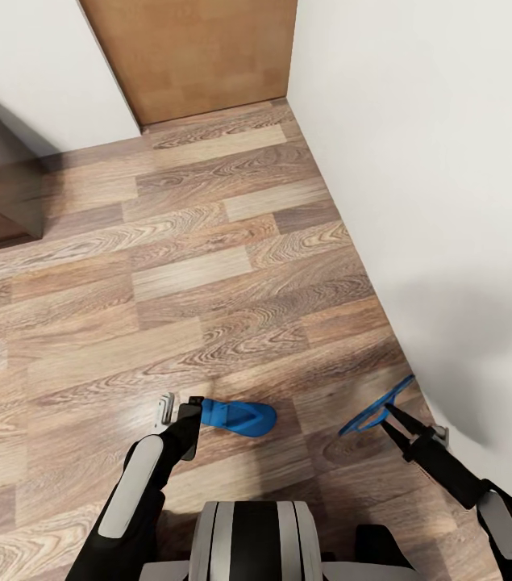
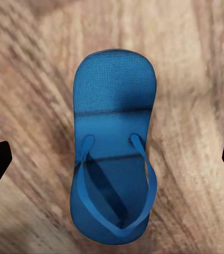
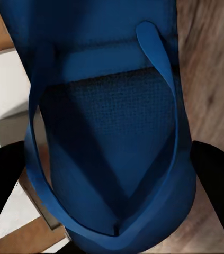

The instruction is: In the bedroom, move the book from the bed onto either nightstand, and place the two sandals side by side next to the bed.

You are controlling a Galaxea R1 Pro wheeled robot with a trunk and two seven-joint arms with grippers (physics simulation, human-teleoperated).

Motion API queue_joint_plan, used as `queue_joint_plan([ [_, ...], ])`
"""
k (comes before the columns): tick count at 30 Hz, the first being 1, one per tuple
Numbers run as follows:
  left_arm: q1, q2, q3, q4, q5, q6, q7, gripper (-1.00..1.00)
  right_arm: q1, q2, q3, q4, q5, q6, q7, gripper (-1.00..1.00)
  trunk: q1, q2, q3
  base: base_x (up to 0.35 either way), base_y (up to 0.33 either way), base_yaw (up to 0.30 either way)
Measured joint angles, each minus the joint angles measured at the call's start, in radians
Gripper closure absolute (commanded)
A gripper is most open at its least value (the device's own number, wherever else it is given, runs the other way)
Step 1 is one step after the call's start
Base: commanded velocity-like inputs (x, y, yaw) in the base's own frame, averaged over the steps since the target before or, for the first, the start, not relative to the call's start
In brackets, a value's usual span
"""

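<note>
Bright blue thin-soled flip-flop [image 1: 239, 417], lower centre, flat on wood-plank floor [image 1: 191, 274]; left gripper [image 1: 181, 415] fingers apart beside it. Second blue flip-flop [image 1: 376, 411], lower right, clamped in right gripper [image 1: 391, 415]. Likely light, flexible; grip sole edge.

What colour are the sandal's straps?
Blue, like the sole; left wrist view shows the sandal best.

Two blue sandals — one [image 1: 239, 417] flat on the floor, one [image 1: 375, 407] held tilted at right — and one brown door [image 1: 199, 52].
</note>
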Motion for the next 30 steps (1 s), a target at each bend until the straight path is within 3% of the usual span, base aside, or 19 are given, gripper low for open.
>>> queue_joint_plan([
  [9, 0.000, 0.000, 0.000, 0.001, 0.000, 0.000, 0.000, -1.00, 0.000, 0.000, 0.001, -0.004, -0.018, 0.014, 0.008, 1.00, 0.000, 0.000, 0.000, 0.000, 0.000, 0.000],
  [30, 0.000, 0.000, 0.000, -0.001, 0.000, 0.000, 0.002, -1.00, 0.000, 0.000, 0.008, -0.003, -0.005, 0.015, -0.005, 1.00, 0.000, 0.000, 0.000, 0.000, 0.000, 0.000],
])
